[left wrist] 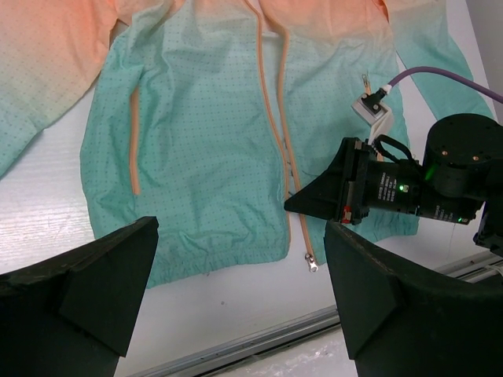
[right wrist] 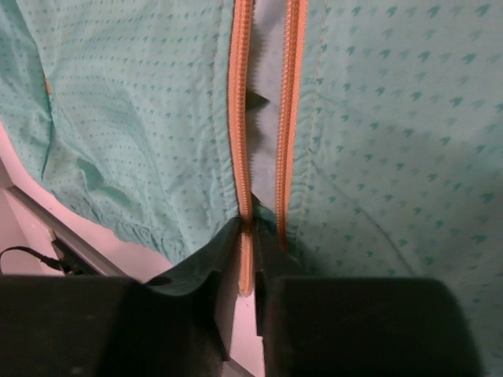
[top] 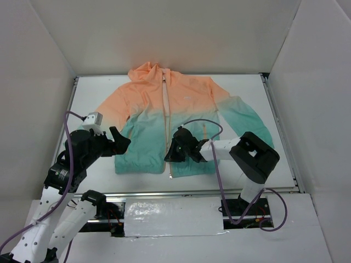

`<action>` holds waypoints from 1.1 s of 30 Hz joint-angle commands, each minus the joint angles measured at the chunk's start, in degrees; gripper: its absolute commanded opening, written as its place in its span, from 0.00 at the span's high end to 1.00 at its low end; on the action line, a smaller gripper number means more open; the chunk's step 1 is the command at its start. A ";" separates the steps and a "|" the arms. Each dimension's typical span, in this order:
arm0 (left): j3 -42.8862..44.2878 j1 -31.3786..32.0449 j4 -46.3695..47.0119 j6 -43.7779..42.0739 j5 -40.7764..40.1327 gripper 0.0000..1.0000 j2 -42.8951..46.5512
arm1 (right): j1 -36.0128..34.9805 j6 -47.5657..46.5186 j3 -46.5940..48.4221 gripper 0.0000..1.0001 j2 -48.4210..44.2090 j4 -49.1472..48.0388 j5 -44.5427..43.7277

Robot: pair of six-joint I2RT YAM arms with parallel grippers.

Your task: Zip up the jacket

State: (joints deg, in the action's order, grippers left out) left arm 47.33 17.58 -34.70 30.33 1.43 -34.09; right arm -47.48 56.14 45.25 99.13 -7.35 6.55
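The jacket [top: 181,109] lies flat on the white table [top: 104,87], hood at the far side, teal hem near me. Its front zipper [top: 166,104] is parted in the lower part; two orange tapes run apart in the right wrist view [right wrist: 292,94]. My right gripper [top: 169,155] sits at the hem, shut on the left zipper tape [right wrist: 240,118]. A small metal zipper pull [left wrist: 313,265] lies on the table just past the hem. My left gripper [top: 122,141] is open and empty, above the table beside the jacket's left hem corner [left wrist: 173,263].
White walls [top: 44,66] enclose the table on three sides. A metal rail [top: 181,193] runs along the near edge, with a foil-taped strip [top: 173,216] below it. Purple cables [top: 205,123] loop from both arms. The right arm's body [left wrist: 440,177] lies over the jacket's right hem.
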 commanded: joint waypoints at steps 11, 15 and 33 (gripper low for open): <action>-0.49 0.43 2.53 0.08 0.85 0.00 0.86 | -0.77 0.81 -1.73 1.00 -3.74 -1.25 1.18; -0.57 0.61 2.62 0.08 1.12 0.01 0.78 | -1.38 1.08 -3.68 1.00 -9.74 -2.76 2.59; -0.49 1.22 2.53 0.35 0.59 0.01 0.95 | -1.30 3.01 -9.57 0.80 -5.79 -12.67 7.34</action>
State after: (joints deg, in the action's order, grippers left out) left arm 46.83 18.44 -34.65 30.35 1.61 -33.45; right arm -48.34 58.22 37.39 92.64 -14.22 12.03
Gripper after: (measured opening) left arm 0.994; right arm 0.188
